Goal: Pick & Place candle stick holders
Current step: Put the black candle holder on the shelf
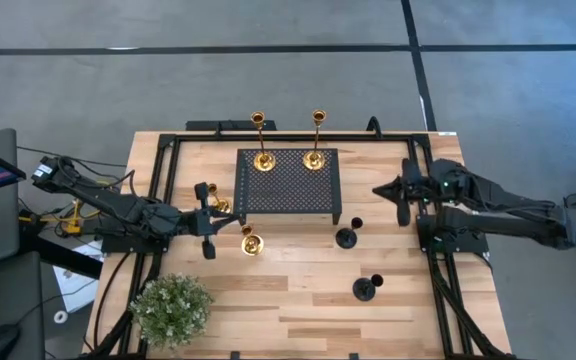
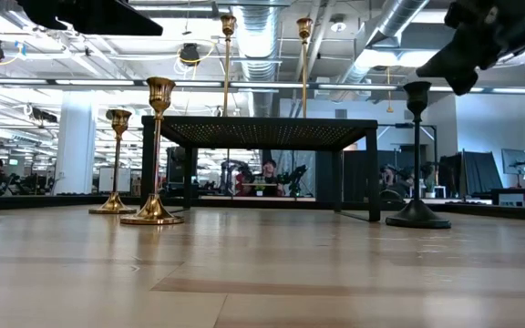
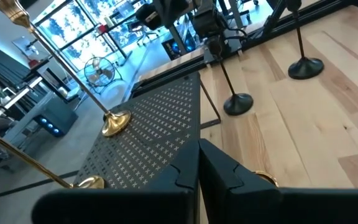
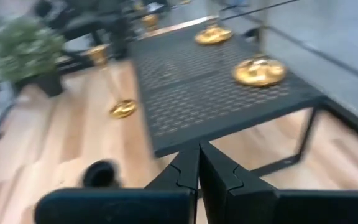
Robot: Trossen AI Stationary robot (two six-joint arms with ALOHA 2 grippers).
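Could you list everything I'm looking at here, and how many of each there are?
tall candle holders: two, shiny gold, standing on the stand's far edge
short gold candle holders: two, on the table in front of the stand's left end, one beside the left gripper
black candle holders: two, on the table right of centre, the second nearer the front
stand: one, black perforated metal, middle of the table
potted plant: one, green, front left corner
table: one, light wood
left gripper: shut, empty, left of the stand
right gripper: shut, empty, right of the stand
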